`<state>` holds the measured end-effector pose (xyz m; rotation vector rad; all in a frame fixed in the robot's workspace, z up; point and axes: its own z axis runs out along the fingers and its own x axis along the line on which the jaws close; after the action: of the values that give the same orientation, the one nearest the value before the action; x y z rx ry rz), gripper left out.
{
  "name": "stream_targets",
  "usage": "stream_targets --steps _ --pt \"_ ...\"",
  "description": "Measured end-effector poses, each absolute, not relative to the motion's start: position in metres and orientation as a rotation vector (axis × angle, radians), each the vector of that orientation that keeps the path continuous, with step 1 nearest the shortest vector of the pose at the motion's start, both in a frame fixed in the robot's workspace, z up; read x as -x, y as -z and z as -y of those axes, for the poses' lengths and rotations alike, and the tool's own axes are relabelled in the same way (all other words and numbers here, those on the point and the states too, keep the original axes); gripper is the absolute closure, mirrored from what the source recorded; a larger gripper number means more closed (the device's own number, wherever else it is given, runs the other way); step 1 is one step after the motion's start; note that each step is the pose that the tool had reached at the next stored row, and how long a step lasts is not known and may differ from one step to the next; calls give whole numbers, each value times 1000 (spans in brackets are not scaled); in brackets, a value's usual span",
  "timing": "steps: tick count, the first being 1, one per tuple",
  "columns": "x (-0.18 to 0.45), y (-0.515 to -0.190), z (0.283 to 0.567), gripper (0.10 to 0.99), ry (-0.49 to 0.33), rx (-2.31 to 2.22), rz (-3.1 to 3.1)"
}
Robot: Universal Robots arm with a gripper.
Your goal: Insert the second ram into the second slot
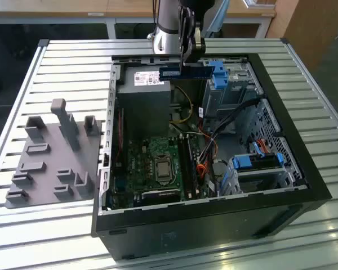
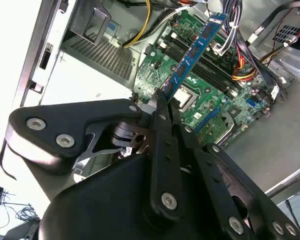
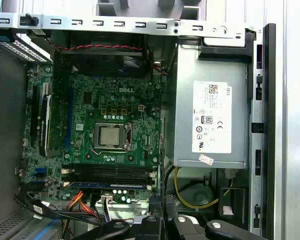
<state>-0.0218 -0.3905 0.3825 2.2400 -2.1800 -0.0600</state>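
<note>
Gripper (image 2: 162,100) clamps second ram (image 2: 192,52), partly hiding it.

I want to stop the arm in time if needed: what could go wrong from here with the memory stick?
1. The end effector holds the second ram in a narrow pinch; it might tilt or slip when pressed.
2. The memory slots lie close together, so a small offset could hit the wrong slot.
3. The loose cables beside the slots may snag the stick on descent.
</note>
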Motion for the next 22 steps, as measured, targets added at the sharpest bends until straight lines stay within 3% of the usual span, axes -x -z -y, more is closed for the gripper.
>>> stream_targets --steps 22 --pt "22 -382 405 949 60 -2240 2180"
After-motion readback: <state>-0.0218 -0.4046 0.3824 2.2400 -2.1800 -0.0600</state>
